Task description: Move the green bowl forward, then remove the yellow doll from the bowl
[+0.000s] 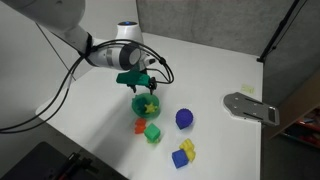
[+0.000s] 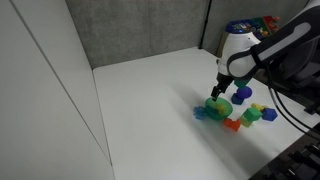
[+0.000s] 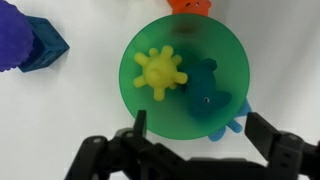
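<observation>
Step in hand: judging from the layout, reaching down into the green bowl (image 3: 135,100) to take the doll out.
Claw: the gripper (image 3: 196,125) is spread wide and carries nothing; its jaws are still above the bowl.
Bowl place: on the white table (image 1: 220,60), directly under the gripper, with the orange block (image 1: 140,126) just beside it.
Doll place: the yellow doll (image 3: 160,72) lies inside the bowl, towards one side of its floor.
Companion: a light-blue toy (image 3: 210,100) lies just outside the bowl, close to the rim.
Doing it well: grip the doll, clear of the bowl's rim; close gently, as the doll may slip or the bowl tip; move slowly so the doll stays held.
Hard to see: the height of the jaws above the rim is not clear, though they do not touch the bowl yet.
Cut off: the wrist view hides the gripper's body; in both exterior views the doll is only a small yellow spot.
</observation>
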Robot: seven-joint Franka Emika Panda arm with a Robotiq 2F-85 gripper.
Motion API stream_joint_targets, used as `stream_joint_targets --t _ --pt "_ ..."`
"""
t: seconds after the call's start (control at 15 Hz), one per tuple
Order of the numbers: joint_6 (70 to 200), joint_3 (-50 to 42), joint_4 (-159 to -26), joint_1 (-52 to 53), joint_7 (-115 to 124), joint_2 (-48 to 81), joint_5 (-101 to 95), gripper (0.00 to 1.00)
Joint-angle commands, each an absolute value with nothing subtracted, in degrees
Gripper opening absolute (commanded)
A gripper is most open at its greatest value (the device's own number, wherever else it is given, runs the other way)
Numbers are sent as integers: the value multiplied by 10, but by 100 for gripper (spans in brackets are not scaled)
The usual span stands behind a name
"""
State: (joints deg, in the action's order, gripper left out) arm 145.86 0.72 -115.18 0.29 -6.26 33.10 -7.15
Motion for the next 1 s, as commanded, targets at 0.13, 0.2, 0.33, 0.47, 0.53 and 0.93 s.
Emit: stream_joint_targets --t 0.13,0.2,0.33,0.47,0.53,0.93 --pt "1457 -10 -1115 5 -37 371 -68 100" --pt "1456 -11 -1111 4 -35 380 -67 100" --pt "1450 -14 -1101 3 -33 397 -66 100" --pt "1446 -15 -1094 2 -31 410 -65 100" --pt "1446 -15 -1091 0 -32 415 -64 100" --pt "1438 -15 -1085 -1 -34 427 -63 75"
